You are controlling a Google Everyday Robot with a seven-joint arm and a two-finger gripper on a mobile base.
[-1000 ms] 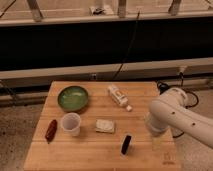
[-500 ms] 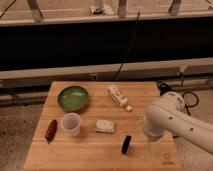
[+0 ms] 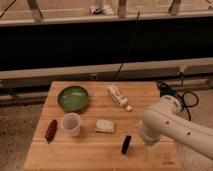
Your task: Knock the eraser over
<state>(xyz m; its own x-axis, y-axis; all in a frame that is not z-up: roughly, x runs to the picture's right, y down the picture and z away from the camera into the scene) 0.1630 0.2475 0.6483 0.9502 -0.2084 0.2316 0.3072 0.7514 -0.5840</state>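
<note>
The eraser (image 3: 126, 144) stands on end near the worktop's (image 3: 90, 156) near edge, ready to tip, and the arm (image 3: 175, 125) comes in low from the right, putting the gripper (image 3: 145, 138) just beside it for a sideways nudge; whether it is apart or together I cannot tell.

You could read no text; the stamp (image 3: 167, 159) at the worktop's (image 3: 90, 150) lower-right corner was illegible. The gripper (image 3: 145, 139) hung lower right of centre.

We see our white arm (image 3: 175, 125) reach in from the lower right. Our gripper (image 3: 146, 139) sits at its lower left end, pointing down, mostly hidden.
</note>
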